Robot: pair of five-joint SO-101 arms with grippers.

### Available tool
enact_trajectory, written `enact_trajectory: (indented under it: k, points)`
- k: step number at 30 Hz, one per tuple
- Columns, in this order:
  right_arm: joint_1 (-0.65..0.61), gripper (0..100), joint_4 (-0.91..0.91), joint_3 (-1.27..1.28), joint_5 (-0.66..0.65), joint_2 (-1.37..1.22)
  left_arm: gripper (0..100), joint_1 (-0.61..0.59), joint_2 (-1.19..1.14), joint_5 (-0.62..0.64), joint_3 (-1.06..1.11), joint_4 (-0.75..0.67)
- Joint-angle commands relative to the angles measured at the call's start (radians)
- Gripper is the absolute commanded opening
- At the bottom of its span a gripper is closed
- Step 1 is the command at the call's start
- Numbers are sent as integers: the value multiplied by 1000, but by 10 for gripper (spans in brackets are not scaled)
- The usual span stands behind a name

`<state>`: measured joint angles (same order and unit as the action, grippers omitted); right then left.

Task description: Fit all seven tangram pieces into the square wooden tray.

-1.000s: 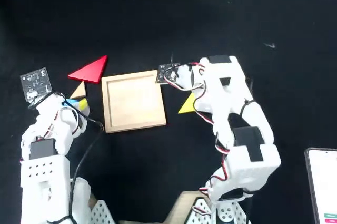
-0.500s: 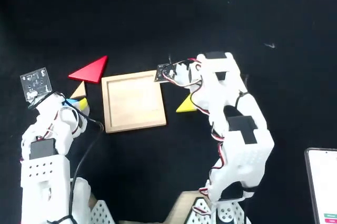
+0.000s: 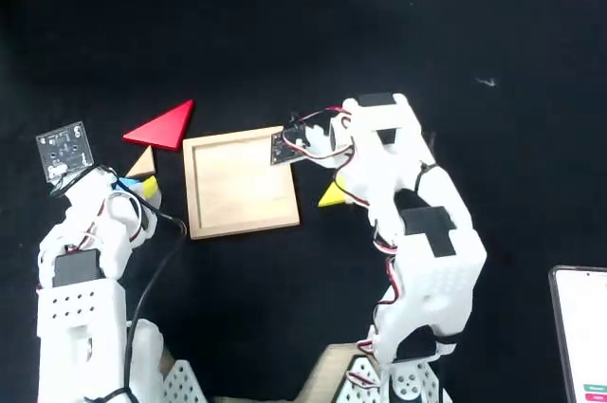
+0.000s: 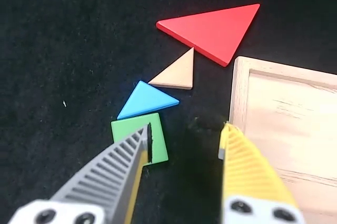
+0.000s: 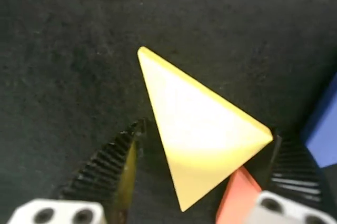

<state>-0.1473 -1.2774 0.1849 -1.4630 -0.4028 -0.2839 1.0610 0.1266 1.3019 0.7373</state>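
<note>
While the left gripper (image 4: 185, 128) hangs open beside the wooden tray (image 4: 239, 92), the right gripper (image 5: 208, 132) straddles the yellow triangle (image 5: 200, 129)
Right jaws apart, one on either side of the triangle

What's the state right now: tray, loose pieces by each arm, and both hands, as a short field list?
tray: square wooden tray, no piece visible inside
pieces by left arm: red triangle, tan triangle, light blue triangle, green square, all on the cloth outside the tray
pieces by right arm: yellow triangle, orange piece, dark blue piece
left hand: open, one finger over the green square, beside the tray
right hand: open, straddling the yellow triangle
</note>
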Motion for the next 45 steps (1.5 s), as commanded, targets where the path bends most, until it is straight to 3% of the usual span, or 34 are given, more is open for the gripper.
enact_trajectory:
  k: [1,7,18,27,31,36,40,45]
  points:
    - [-49,351,-8,-25,-21,-7,224,1,15,9,-2,-17]
    - [-69,371,17,-27,-26,-12,224,1,15,8,-2,-17]
    - [-63,87,26,-28,-26,4,224,1,15,5,-1,-17]
    - [-71,75,-28,24,-14,237,224,-8,15,2,-2,-14]
    - [-138,75,-20,45,103,352,224,-47,15,0,-13,18]
    - [-316,75,12,22,284,426,224,-219,17,-55,-51,104]
    - [-439,75,100,-28,480,371,224,-335,17,-124,4,103]
    - [-486,75,166,-102,559,222,224,-449,17,-216,90,26]
